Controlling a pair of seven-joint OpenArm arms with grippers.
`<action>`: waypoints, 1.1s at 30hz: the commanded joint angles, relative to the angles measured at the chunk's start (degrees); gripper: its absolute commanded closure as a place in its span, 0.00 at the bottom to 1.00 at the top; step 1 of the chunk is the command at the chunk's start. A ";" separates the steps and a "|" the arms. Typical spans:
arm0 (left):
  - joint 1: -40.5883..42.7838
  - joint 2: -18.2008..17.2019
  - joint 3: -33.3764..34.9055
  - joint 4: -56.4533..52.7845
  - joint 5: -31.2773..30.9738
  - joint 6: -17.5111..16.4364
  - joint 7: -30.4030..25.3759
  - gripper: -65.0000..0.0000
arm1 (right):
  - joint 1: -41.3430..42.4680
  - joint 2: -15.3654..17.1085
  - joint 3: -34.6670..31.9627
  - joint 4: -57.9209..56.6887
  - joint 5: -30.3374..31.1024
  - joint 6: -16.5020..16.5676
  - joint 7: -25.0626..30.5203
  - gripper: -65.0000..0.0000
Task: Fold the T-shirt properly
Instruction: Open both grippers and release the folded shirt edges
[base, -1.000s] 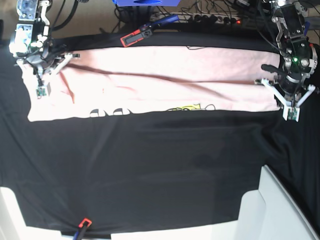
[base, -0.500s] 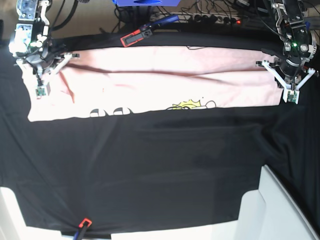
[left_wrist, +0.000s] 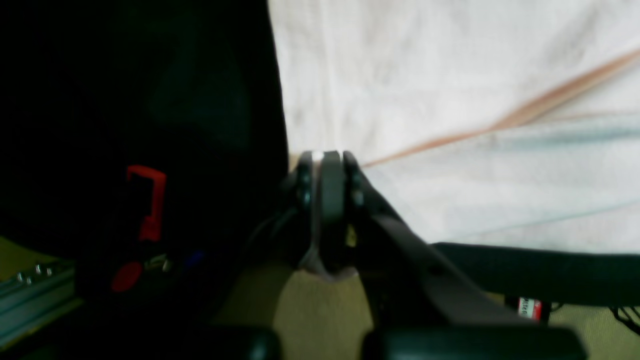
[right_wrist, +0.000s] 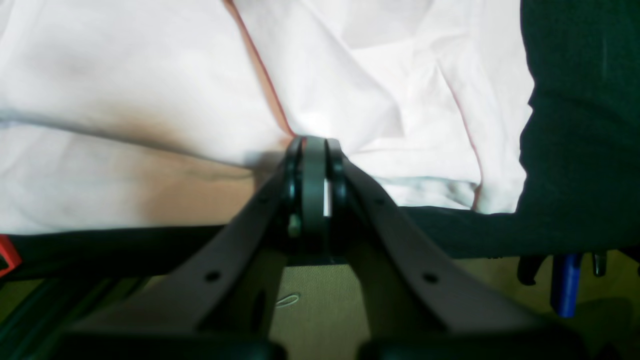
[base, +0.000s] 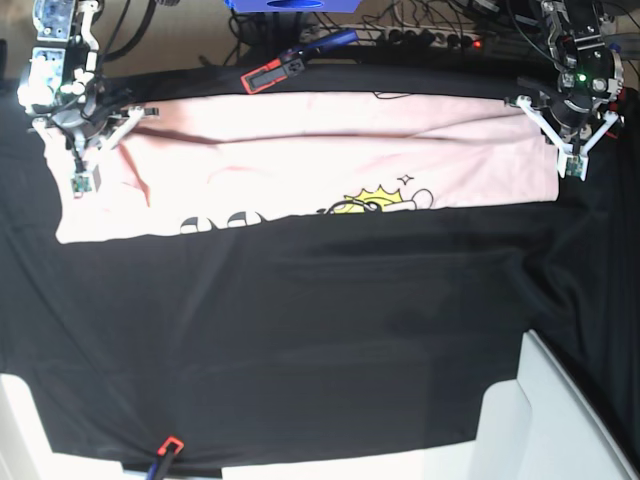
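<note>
The pale pink T-shirt (base: 300, 160) lies stretched sideways across the far part of the table, folded lengthwise. Black cartoon outlines and a yellow print (base: 375, 205) show along its near edge. At the right in the base view, my left gripper (base: 566, 135) is shut on the T-shirt's right end (left_wrist: 400, 100), its closed tips (left_wrist: 325, 167) pinching the cloth's edge. Over on the left, my right gripper (base: 80, 145) is shut on a fold of the T-shirt (right_wrist: 150, 75), with the tips (right_wrist: 312, 147) meeting at a crease near the sleeve.
A big black cloth (base: 320, 330) covers the table. A red-tipped tool with a blue handle (base: 268, 76) and a power strip (base: 430, 40) lie past the far edge. White boxes (base: 560, 420) stand at the near right. A small red clip (base: 168, 447) sits at the near edge.
My left gripper has moved toward the far edge, drawing the T-shirt's right end with it; more of the yellow print is uncovered. The right arm has not moved.
</note>
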 joint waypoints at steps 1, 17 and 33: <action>-0.10 -0.75 -0.40 0.30 0.23 0.86 -1.52 1.00 | 0.08 0.47 0.35 1.05 0.00 -0.18 0.79 1.00; -5.99 -0.49 0.22 -2.52 0.23 3.85 -1.95 1.00 | 0.43 1.52 1.75 0.87 -0.09 -0.27 0.35 1.00; -5.99 -0.40 0.31 -4.89 0.23 3.85 -2.04 1.00 | 2.19 2.49 4.04 -5.46 -0.09 -0.09 0.96 1.00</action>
